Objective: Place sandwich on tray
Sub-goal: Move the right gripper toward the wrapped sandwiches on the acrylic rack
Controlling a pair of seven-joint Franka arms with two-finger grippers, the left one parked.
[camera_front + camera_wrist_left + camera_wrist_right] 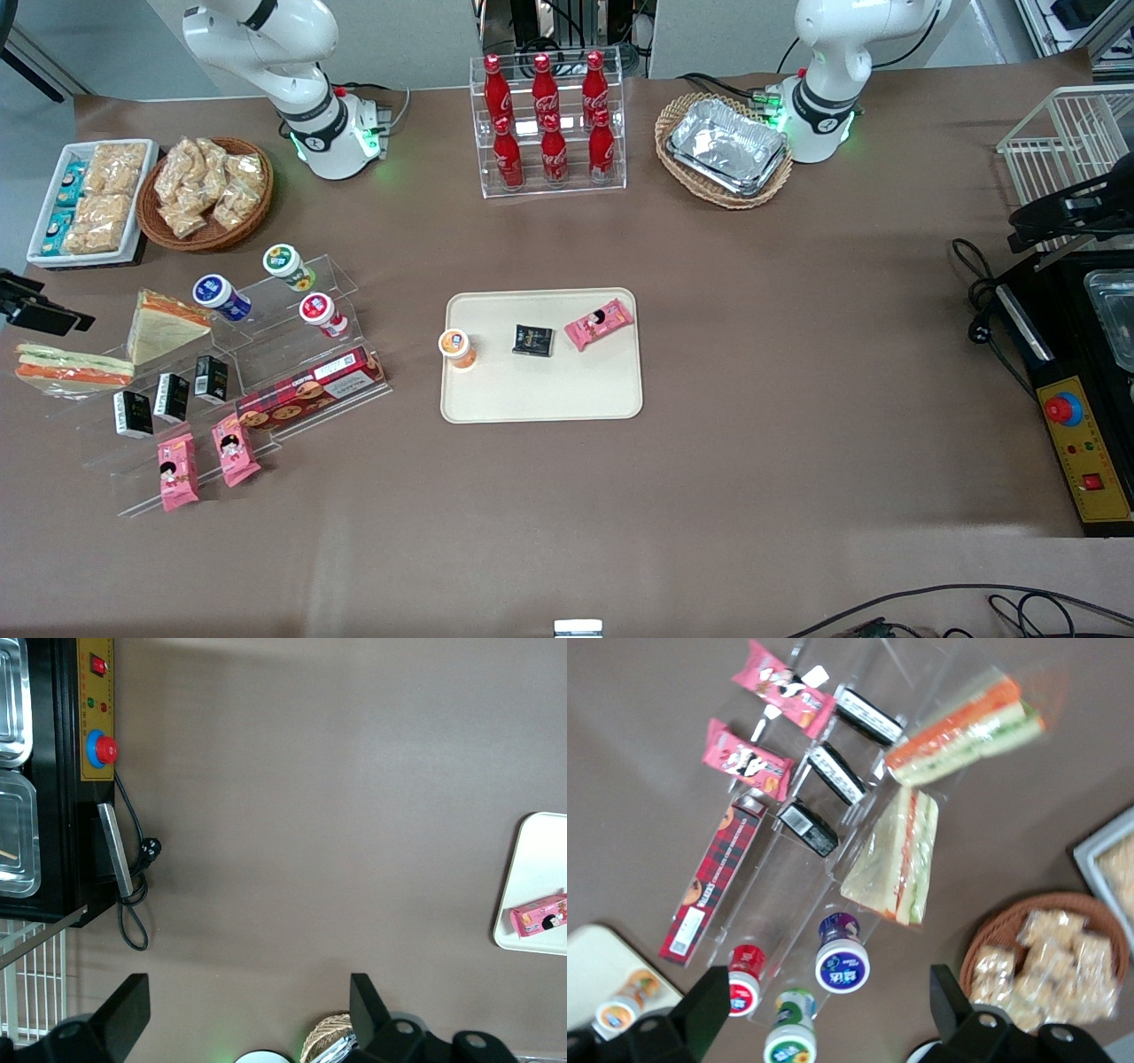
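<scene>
The sandwich (71, 368) is a clear-wrapped wedge showing white, orange and green stripes. It lies on the clear display stand at the working arm's end of the table and also shows in the right wrist view (966, 726). The cream tray (540, 399) lies mid-table, holding an orange-lidded cup (457, 346), a black packet (532, 340) and a pink packet (599, 323). A corner of the tray shows in the right wrist view (594, 957). My gripper (824, 1014) is open and empty, high above the stand. It shows as a black piece (40, 310) beside the sandwich.
A second sandwich with a broad beige face (164, 326) stands next to the striped one. The stand also holds three lidded cups (221, 297), black packets (173, 396), pink packets (204, 461) and a red biscuit box (310, 388). Snack baskets and a cola rack (549, 124) stand farther from the camera.
</scene>
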